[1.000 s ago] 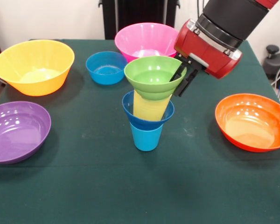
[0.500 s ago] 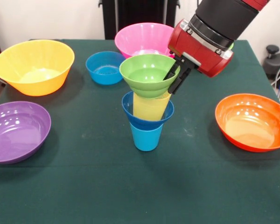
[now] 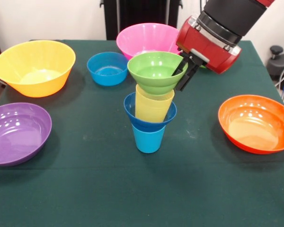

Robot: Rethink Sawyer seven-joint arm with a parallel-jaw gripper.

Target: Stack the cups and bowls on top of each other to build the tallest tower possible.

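One gripper (image 3: 183, 74) pinches the green bowl (image 3: 154, 71) by its rim, seating it on the yellow cup (image 3: 153, 107) to heighten the tower (image 3: 150, 113).

The scene is set on a table (image 3: 85, 198) covered with dark green cloth, behind which a pale wall (image 3: 47, 19) and a black upright panel (image 3: 142, 14) are seen, with grey equipment (image 3: 280, 61) beside its right edge.

Open table (image 3: 132, 189) before tower (image 3: 150, 111)
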